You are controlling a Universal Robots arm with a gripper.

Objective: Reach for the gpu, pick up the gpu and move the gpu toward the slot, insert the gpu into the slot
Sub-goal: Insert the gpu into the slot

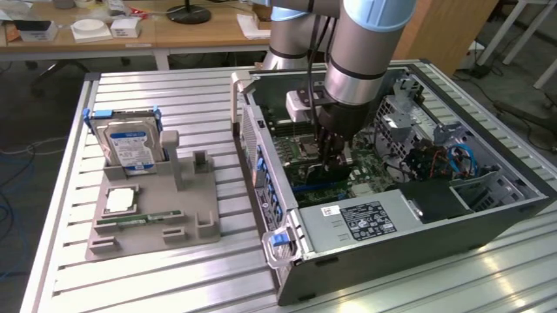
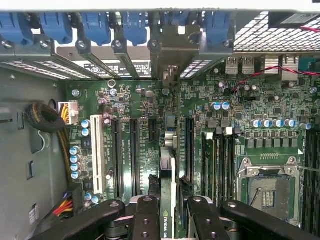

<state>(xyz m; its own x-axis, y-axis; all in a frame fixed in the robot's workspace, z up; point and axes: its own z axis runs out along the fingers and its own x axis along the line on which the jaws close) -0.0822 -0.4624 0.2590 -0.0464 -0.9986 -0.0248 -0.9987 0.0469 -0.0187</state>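
Note:
My gripper [image 1: 335,164] is down inside the open computer case, over the green motherboard [image 2: 145,100]. It is shut on the gpu [image 2: 167,200], a thin dark card seen edge-on between the two black fingers [image 2: 146,217]. The card stands upright and runs toward the silver bracket openings [image 2: 172,47] at the case's rear wall. The gpu lies in line with a slot [image 2: 170,124], of which a short bluish stretch shows just beyond the card's end. I cannot tell whether the card's edge is in it. Black parallel slots [image 2: 134,155] lie on either side. In the exterior view the gpu [image 1: 331,173] is a dark sliver under the fingers.
The square silver processor socket [image 2: 270,187] and memory sticks [image 2: 220,160] lie beside the card, and a white connector strip [image 2: 96,155] and cable bundles [image 2: 65,205] lie on the other side. At the exterior view's left, a grey fixture [image 1: 152,222] holds a hard drive [image 1: 130,147].

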